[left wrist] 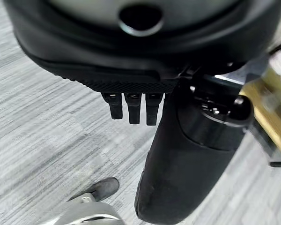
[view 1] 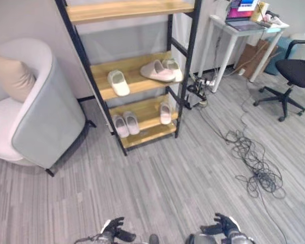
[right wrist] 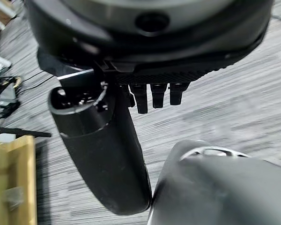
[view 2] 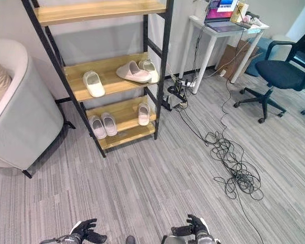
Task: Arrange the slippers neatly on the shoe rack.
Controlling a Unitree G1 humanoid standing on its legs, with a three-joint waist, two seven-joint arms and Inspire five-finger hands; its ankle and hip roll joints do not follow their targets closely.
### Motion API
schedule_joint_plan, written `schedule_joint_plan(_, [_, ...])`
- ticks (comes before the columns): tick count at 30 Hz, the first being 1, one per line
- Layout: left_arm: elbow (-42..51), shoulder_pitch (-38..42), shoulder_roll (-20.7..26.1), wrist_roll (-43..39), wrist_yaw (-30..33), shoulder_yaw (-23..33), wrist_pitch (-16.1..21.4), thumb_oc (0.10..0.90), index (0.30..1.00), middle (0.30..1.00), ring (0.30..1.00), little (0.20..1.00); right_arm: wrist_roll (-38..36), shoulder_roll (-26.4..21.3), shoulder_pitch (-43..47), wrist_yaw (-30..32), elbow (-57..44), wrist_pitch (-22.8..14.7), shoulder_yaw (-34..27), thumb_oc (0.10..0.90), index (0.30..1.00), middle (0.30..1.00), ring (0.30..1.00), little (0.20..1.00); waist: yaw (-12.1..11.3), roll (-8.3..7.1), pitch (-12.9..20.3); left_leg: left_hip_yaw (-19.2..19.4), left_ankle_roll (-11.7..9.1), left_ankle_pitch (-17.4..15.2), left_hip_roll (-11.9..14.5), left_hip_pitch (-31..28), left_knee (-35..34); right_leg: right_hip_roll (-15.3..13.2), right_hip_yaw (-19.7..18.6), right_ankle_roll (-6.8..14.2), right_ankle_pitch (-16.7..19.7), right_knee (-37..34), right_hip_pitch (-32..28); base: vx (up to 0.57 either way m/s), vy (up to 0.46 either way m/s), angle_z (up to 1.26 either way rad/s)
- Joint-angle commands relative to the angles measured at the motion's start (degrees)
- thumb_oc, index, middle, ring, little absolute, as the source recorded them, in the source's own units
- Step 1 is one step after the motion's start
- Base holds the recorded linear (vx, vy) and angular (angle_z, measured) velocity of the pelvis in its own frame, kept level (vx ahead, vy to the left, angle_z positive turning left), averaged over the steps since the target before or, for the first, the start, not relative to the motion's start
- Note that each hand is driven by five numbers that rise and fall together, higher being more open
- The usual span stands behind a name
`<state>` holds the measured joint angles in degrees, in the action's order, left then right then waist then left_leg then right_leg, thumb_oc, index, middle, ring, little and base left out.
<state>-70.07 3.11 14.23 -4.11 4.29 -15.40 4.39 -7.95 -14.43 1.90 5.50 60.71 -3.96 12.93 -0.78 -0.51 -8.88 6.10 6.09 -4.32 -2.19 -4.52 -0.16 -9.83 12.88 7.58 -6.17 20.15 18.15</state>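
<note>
The shoe rack (view 1: 179,48) has a black frame and wooden shelves and stands against the wall ahead. Its middle shelf holds one white slipper (view 1: 118,83) on the left. On the right, a beige slipper (view 1: 156,71) lies tilted against another (view 1: 174,68). On the lower shelf a pale pair (view 1: 125,124) sits at the left and a single slipper (view 1: 165,113) at the right. My left hand (view 1: 114,231) and right hand (view 1: 224,225) hang low over the carpet, far from the rack. Their fingers (left wrist: 133,108) (right wrist: 154,96) are straight, and both hands are open and hold nothing.
A grey armchair (view 1: 46,122) with a beige cushion stands left of the rack. To the right are a white desk (view 1: 229,35) with a laptop and a black office chair (view 1: 295,76). A tangle of cables (view 1: 254,162) lies on the carpet.
</note>
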Motion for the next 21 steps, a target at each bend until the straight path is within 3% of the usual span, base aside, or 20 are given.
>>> schedule_joint_plan(1, [1.5, 1.0, -0.1, 0.5, 0.0, 1.3, 1.7, 0.800, 0.900, 0.900, 0.900, 0.900, 0.9, -3.7, 1.2, 0.7, -3.1, -1.4, 0.2, 0.800, 0.900, 0.900, 0.900, 0.900, 1.9, -0.87, -1.7, -3.8, -6.4, -4.9, 1.0, -1.8, 5.2, 1.5, -1.9, 1.5, 8.4, -10.8, -4.2, 0.52, -0.158, 0.57])
schedule_joint_plan(2, [0.6, 1.1, -0.3, 1.1, 0.1, 1.5, 1.8, 0.800, 0.900, 0.900, 0.900, 0.900, 1.1, -4.0, 0.9, 0.5, -3.7, -1.2, 0.5, 0.800, 0.900, 0.900, 0.900, 0.900, 3.3, -1.14, -1.5, -5.8, -7.2, -5.7, 1.3, -4.5, 3.9, 2.6, -5.7, 2.6, 10.4, -13.4, -2.4, 0.33, -0.100, 0.63])
schedule_joint_plan(4, [0.4, 0.8, -0.5, 1.5, -0.3, 1.3, 2.0, 0.800, 0.900, 0.900, 0.900, 0.900, 1.4, -4.2, 0.2, 0.4, -4.2, -1.2, 0.3, 0.800, 0.900, 0.900, 0.900, 0.900, 3.2, -1.01, -1.1, -6.6, -7.7, -6.3, 1.8, -5.7, 3.8, 2.8, -6.1, 2.4, 10.4, -14.2, -3.6, 0.42, -0.181, 0.68])
schedule_joint_plan(6, [-0.6, 0.1, -1.2, 2.2, -0.2, 1.3, 1.8, 0.800, 0.900, 0.900, 0.900, 0.900, 1.9, -4.7, -0.4, 0.1, -4.8, -1.4, 0.6, 0.800, 0.900, 0.900, 0.900, 0.900, 3.4, -0.51, 0.1, -7.8, -9.5, -4.4, 3.8, -6.1, 6.2, 3.5, -5.2, 1.0, 11.2, -14.0, -4.9, 0.44, -0.251, 0.88])
schedule_joint_plan(7, [-0.7, 0.0, -1.5, 2.1, -0.3, 1.4, 1.8, 0.800, 0.900, 0.900, 0.900, 0.900, 1.2, -5.0, -0.2, 0.2, -4.7, -1.9, 0.4, 0.800, 0.900, 0.900, 0.900, 0.900, 3.2, -0.16, 0.3, -8.0, -10.7, -1.9, 4.6, -4.5, 9.4, 4.1, -4.4, 0.4, 10.8, -15.1, -6.4, 0.24, -0.179, 0.80])
schedule_joint_plan(9, [0.0, 0.4, -1.7, 1.4, -0.6, 1.1, 1.7, 0.800, 0.900, 0.900, 0.900, 0.900, -0.3, -5.5, 0.4, 0.7, -5.1, -2.4, 0.0, 0.800, 0.900, 0.900, 0.900, 0.900, 2.8, -0.85, -0.8, -6.1, -12.6, 4.4, 6.4, 1.8, 19.6, 3.9, -3.3, -1.2, 9.8, -16.3, -9.2, 0.16, -0.201, 0.48])
schedule_joint_plan(11, [0.7, 1.1, -1.8, 1.1, -0.5, 0.7, 1.6, 0.800, 0.900, 0.900, 0.900, 0.900, -1.2, -5.9, 0.8, 1.2, -4.8, -2.4, 0.0, 0.800, 0.900, 0.900, 0.900, 0.900, 2.4, -1.79, -1.8, -2.8, -12.5, 6.0, 9.0, 6.1, 26.8, 4.1, -2.0, -2.8, 8.4, -17.8, -11.8, 0.13, -0.214, 0.11])
schedule_joint_plan(13, [1.0, 1.3, -1.8, 1.0, -0.4, 0.5, 1.5, 0.800, 0.900, 0.900, 0.900, 0.900, -1.3, -6.2, 0.8, 1.5, -4.6, -2.2, 0.0, 0.800, 0.900, 0.900, 0.900, 0.900, 2.1, -2.20, -2.3, -1.0, -12.2, 6.1, 10.0, 8.0, 28.7, 4.1, -1.3, -3.2, 7.7, -18.4, -13.2, 0.18, -0.152, 0.20])
schedule_joint_plan(14, [1.2, 1.7, -1.8, 0.7, -0.4, 0.1, 1.4, 0.800, 0.900, 0.900, 0.900, 0.900, -1.7, -6.4, 1.1, 1.3, -4.2, -2.1, 0.2, 0.800, 0.900, 0.900, 0.900, 0.900, 1.1, -2.47, -2.6, 1.4, -11.0, 3.7, 8.9, 11.3, 26.6, 4.5, -0.9, -3.4, 6.3, -19.0, -15.4, 0.27, -0.099, 0.29])
schedule_joint_plan(17, [1.2, 1.8, -1.9, 1.2, -0.6, -0.5, 1.4, 0.800, 0.900, 0.900, 0.900, 0.900, -2.1, -6.5, 0.5, 1.3, -3.9, -2.1, 0.2, 0.800, 0.900, 0.900, 0.900, 0.900, -0.1, -2.22, -2.5, 3.9, -10.2, 2.4, 7.8, 15.9, 19.2, 5.4, -0.3, -3.3, 3.6, -19.5, -17.7, 0.31, -0.036, 0.20])
schedule_joint_plan(21, [1.0, 1.3, -1.5, 2.1, -0.5, -0.7, 1.2, 0.800, 0.900, 0.900, 0.900, 0.900, -2.5, -6.0, -0.3, 1.4, -2.6, -2.1, -0.2, 0.800, 0.900, 0.900, 0.900, 0.900, -2.5, -0.90, -2.6, 5.5, -11.2, 10.9, 6.7, 20.4, 7.4, 8.8, -1.1, -3.4, 0.0, -19.7, -22.5, 0.35, 0.026, 0.31])
